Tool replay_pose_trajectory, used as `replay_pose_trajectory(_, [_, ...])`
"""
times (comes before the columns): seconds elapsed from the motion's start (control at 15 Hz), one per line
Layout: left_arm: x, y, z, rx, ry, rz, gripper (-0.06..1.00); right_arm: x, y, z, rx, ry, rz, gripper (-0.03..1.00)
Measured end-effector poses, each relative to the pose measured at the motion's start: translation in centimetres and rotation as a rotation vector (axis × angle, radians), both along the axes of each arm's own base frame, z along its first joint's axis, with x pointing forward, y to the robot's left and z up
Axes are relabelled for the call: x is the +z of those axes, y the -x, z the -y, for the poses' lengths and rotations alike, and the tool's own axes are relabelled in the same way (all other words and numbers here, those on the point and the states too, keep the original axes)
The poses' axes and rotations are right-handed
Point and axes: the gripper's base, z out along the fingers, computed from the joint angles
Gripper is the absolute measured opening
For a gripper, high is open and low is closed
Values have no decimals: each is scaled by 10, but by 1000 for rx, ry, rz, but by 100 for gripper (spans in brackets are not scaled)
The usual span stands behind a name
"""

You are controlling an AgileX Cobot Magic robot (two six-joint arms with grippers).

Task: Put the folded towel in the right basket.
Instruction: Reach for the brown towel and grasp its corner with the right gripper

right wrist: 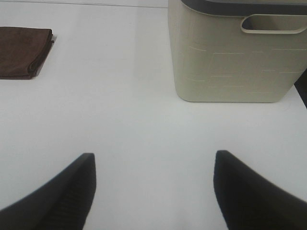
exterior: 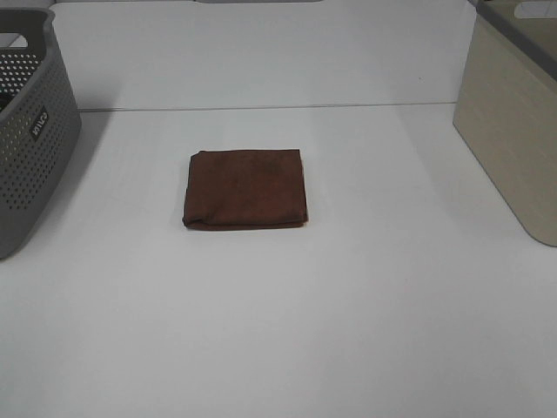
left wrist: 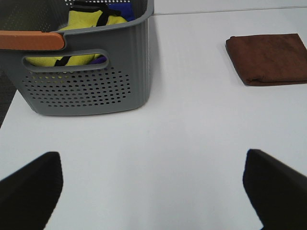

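A folded brown towel (exterior: 245,188) lies flat on the white table near the middle. It also shows in the left wrist view (left wrist: 269,58) and the right wrist view (right wrist: 23,45). The beige right basket (exterior: 515,122) stands at the table's right edge and shows in the right wrist view (right wrist: 235,52). My left gripper (left wrist: 153,191) is open and empty, far from the towel. My right gripper (right wrist: 153,191) is open and empty, in front of the beige basket. Neither gripper shows in the exterior high view.
A grey perforated basket (exterior: 30,131) stands at the table's left edge. In the left wrist view this grey basket (left wrist: 91,76) holds yellow and blue items and has an orange handle (left wrist: 31,40). A seam in the table (exterior: 261,107) runs across behind the towel.
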Motion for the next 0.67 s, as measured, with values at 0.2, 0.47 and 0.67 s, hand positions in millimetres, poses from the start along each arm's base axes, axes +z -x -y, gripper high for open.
replay_pose_trajectory(0.2, [0, 0, 0, 0, 0, 0, 97, 0, 0, 0, 0, 0, 0, 66])
replay_pose_trajectory(0.47, [0, 0, 0, 0, 0, 0, 97, 0, 0, 0, 0, 0, 0, 66])
replay_pose_trajectory(0.67, [0, 0, 0, 0, 0, 0, 97, 0, 0, 0, 0, 0, 0, 66])
